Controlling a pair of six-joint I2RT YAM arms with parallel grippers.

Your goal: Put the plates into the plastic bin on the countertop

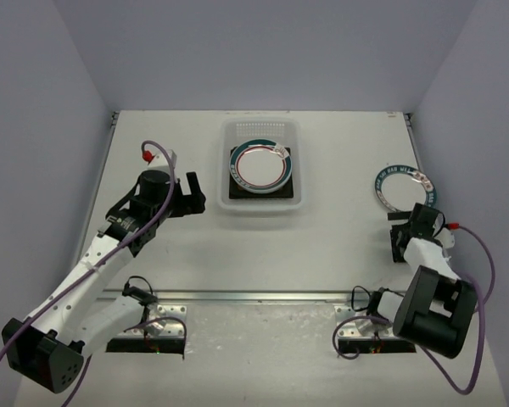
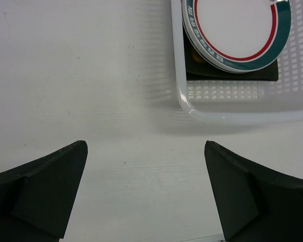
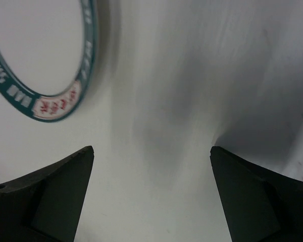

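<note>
The translucent plastic bin [image 1: 262,166] stands at the back middle of the white countertop [image 1: 322,246]. In it a round white plate with a green-red rim [image 1: 260,166] lies on top of dark square plates [image 1: 285,192]. The left wrist view shows the bin's near corner [image 2: 187,103], the round plate [image 2: 237,30] and a dark square plate [image 2: 232,73] under it. Another round green-rimmed plate [image 1: 405,187] lies on the countertop at the right; its rim shows in the right wrist view [image 3: 50,103]. My left gripper [image 1: 192,194] is open, left of the bin. My right gripper [image 1: 405,222] is open, just in front of that plate.
A metal strip [image 1: 254,296] runs along the countertop's front edge. Grey walls close the left, back and right sides. The right wall stands close beside the right gripper and shows in the right wrist view [image 3: 272,65].
</note>
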